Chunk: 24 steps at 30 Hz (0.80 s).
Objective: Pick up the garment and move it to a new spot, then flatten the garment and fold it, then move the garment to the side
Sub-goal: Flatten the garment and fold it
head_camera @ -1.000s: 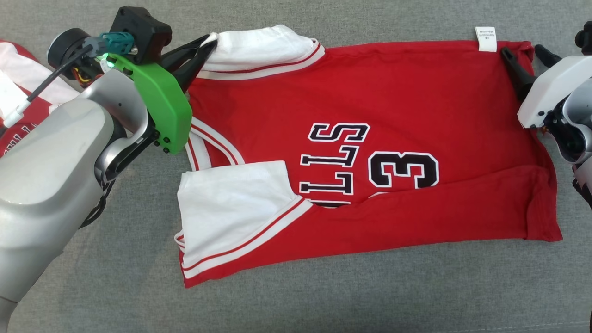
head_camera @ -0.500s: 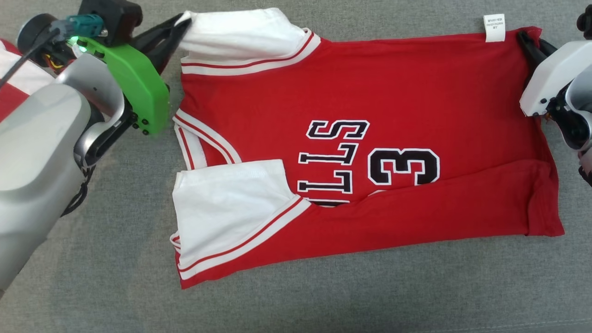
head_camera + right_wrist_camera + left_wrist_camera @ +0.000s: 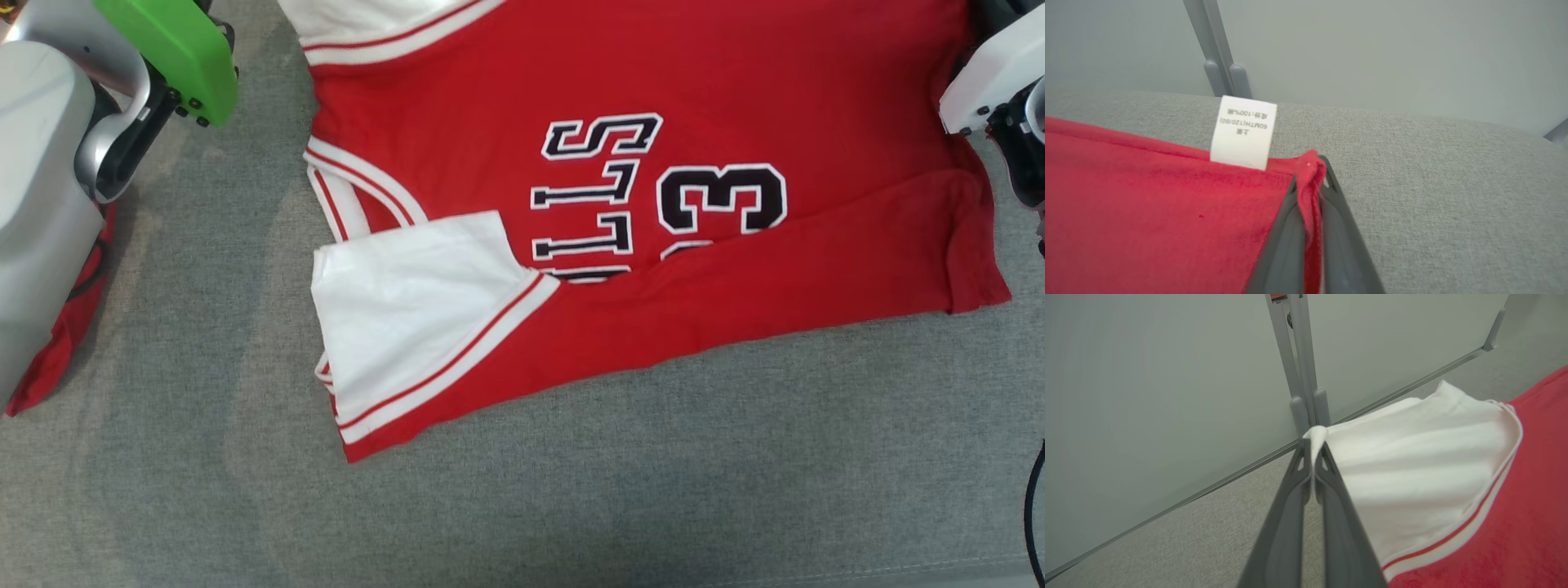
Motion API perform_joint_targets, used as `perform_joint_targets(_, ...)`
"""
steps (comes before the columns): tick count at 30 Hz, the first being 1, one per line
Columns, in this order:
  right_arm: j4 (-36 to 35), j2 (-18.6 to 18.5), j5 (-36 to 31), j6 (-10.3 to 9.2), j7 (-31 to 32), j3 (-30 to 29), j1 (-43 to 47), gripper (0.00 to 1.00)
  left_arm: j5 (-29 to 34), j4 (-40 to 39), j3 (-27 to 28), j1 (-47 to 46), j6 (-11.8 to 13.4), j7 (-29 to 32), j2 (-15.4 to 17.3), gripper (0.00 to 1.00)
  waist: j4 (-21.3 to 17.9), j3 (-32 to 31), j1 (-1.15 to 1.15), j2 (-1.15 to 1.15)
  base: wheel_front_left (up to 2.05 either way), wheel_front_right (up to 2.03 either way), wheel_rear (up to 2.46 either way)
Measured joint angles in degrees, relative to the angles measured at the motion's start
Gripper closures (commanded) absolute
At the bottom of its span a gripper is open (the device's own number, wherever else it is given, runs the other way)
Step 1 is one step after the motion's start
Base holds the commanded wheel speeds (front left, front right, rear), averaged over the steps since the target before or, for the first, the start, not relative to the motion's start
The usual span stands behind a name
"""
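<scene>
The garment [image 3: 653, 98] is a red jersey with white sleeves and dark lettering, spread on the grey cloth surface, its near long edge folded over. In the left wrist view my left gripper [image 3: 1314, 443] is shut on the tip of the white sleeve [image 3: 1412, 457]. In the right wrist view my right gripper [image 3: 1310, 171] is shut on the red hem corner [image 3: 1308, 192], beside a white care label [image 3: 1243, 132]. The head view holds the green cover of the left wrist [image 3: 171, 49] at the upper left and the white right wrist [image 3: 992, 73] at the upper right.
Another red and white cloth [image 3: 65, 327] lies partly under my left forearm [image 3: 33, 204] at the left edge. A pale wall with grey posts [image 3: 1298, 355] rises behind the surface. Grey cloth surface [image 3: 571, 490] stretches below the garment.
My right gripper has shut on the red hem corner. My grippers have dragged the garment, so the garment and both wrists now sit higher in the head view and the fingers have left its top edge.
</scene>
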Motion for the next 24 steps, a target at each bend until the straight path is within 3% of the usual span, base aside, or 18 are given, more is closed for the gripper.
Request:
perform_joint_targets(9,1.8,1.4,-0.6,0.00,-4.2,0.4,0.8,1.00,0.7,5.2,-2.5,0.6,0.0,-5.0,-3.1,1.00,0.5,-1.8,0.00,0.00,0.00,0.00,0.00)
perform_joint_targets(24,-3.1,-4.2,1.8,0.00,-4.9,4.9,9.6,1.00,-1.7,-4.8,-9.7,9.0,-0.1,-5.4,2.1,1.00,2.5,-8.4,0.00,0.00,0.00,0.00,0.00)
